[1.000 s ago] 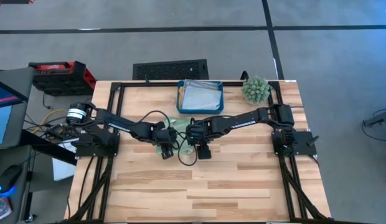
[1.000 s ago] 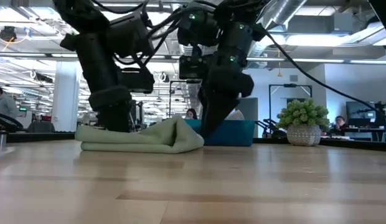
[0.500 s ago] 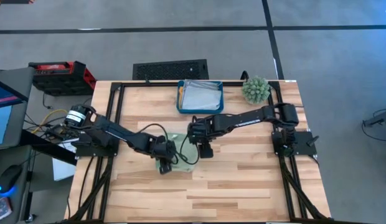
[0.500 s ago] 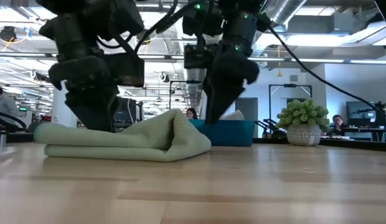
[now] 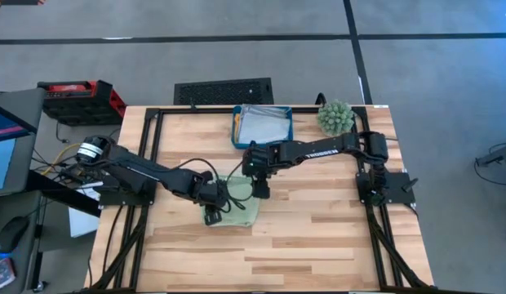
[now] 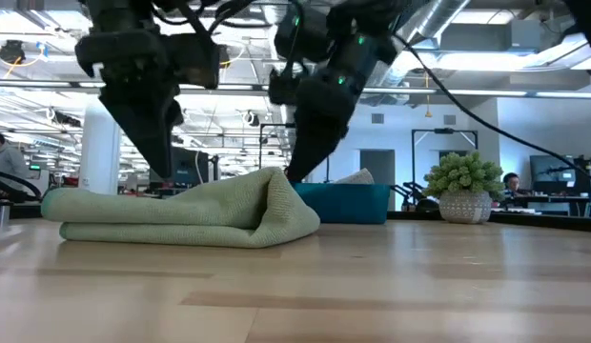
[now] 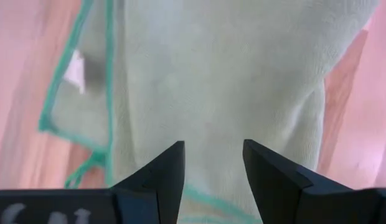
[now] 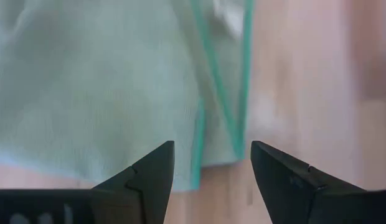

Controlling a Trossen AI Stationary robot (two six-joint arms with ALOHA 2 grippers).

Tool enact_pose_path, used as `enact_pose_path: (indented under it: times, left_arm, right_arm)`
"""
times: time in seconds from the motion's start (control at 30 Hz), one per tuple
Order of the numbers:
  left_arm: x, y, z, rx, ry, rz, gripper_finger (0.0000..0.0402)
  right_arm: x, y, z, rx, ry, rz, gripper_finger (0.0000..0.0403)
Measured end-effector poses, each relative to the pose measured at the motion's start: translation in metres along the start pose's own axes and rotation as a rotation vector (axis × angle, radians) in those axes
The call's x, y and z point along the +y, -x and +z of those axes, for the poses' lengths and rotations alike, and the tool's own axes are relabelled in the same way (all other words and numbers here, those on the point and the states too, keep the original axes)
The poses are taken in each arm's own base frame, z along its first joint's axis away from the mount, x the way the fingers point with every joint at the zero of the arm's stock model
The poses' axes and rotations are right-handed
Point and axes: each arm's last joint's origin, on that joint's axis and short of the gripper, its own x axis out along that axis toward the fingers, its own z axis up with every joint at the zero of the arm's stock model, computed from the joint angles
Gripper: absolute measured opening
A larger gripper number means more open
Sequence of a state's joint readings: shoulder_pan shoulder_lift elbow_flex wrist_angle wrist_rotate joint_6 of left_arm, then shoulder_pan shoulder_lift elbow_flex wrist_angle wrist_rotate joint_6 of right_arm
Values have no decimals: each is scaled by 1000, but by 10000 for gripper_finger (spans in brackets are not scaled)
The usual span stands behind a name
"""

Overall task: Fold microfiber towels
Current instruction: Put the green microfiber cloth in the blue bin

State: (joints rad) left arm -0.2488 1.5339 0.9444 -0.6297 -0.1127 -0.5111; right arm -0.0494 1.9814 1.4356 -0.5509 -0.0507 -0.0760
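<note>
A light green microfiber towel lies folded on the wooden table near its middle, its rounded fold toward the right. In the wrist views its teal-trimmed edges show. My left gripper hangs open just above the towel's left part. My right gripper hangs open over the towel's far right part. Neither touches it. A pale grey-blue towel lies in the teal tray at the far edge.
A spiky green ball-shaped plant stands at the far right corner, right of the tray. Bare wood stretches from the towel to the near edge. People and desks show in the room beyond the table.
My left gripper has gone toward the near edge and up, off the green towel. My right gripper has risen a little and drawn toward the far left. The towel's left part now reaches farther toward the near left; its fold on the right has also come toward the near edge.
</note>
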Motion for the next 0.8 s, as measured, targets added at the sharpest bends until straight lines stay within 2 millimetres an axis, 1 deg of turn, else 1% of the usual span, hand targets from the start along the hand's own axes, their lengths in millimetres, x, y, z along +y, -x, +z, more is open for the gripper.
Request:
enact_pose_path:
  times: [0.1, 0.2, 0.37, 0.53, 0.6, 0.67, 0.73, 0.8]
  left_arm:
    - [3, 12, -2, 2, 20, 5, 155]
    - [6, 26, -3, -21, 33, 2, 155]
    - [12, 47, -8, -67, 43, 13, 155]
    - [17, 64, -11, -117, 74, 17, 155]
    - [18, 68, -12, -129, 78, 13, 155]
    - [19, 71, -13, -138, 85, 7, 155]
    - [19, 72, -13, -139, 91, 7, 155]
    - [20, 73, -14, -138, 91, 9, 155]
  right_arm:
    - [-14, -11, -6, 23, -59, 105, 234]
    - [-26, -19, -5, -7, -93, 132, 234]
    - [-41, -18, -8, -4, -140, 123, 234]
    - [-48, -19, -10, -10, -141, 202, 234]
    - [-49, -27, -12, -3, -144, 226, 234]
    - [-50, -36, -18, 39, -159, 265, 234]
    - [-52, -47, -19, 26, -159, 278, 234]
    - [-53, -53, -19, 31, -159, 289, 234]
